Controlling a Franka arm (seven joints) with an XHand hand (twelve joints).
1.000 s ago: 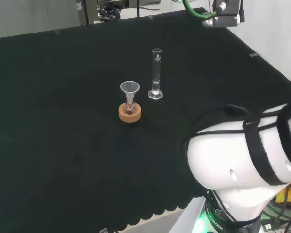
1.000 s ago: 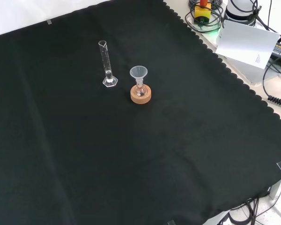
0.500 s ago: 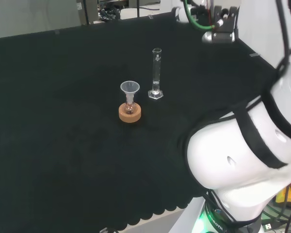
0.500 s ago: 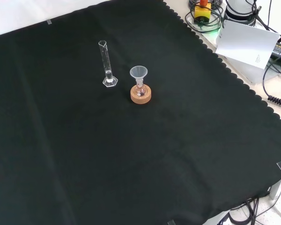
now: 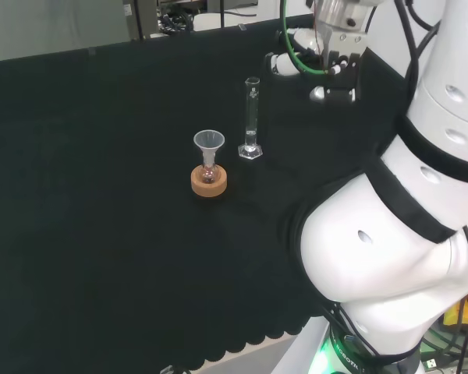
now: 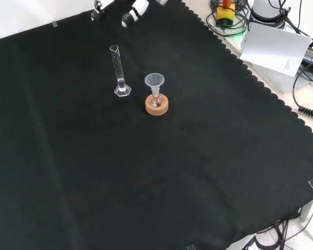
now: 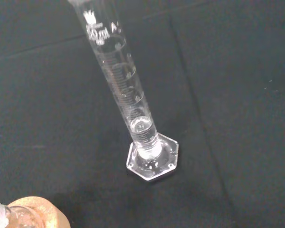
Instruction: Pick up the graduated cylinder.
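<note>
The graduated cylinder (image 5: 252, 117) is clear glass on a hexagonal foot and stands upright on the black cloth. It also shows in the front view (image 6: 118, 70) and close up in the wrist view (image 7: 128, 95). My hand (image 5: 327, 70) hangs above the cloth to the right of the cylinder's top in the head view, a short way off and not touching it. Its fingers (image 6: 130, 13) reach in at the top of the front view, behind the cylinder. They look spread and hold nothing.
A small flask with a clear funnel (image 5: 209, 142) stands in a cork ring (image 5: 209, 183) just left of the cylinder in the head view. The same cork ring (image 6: 157, 105) stands to its right in the front view. My white arm links (image 5: 390, 234) rise at the right.
My arm has swung in from the top right of the head view, bringing the hand down near the cylinder's top. The fingers have entered the front view. The cylinder and flask have not moved.
</note>
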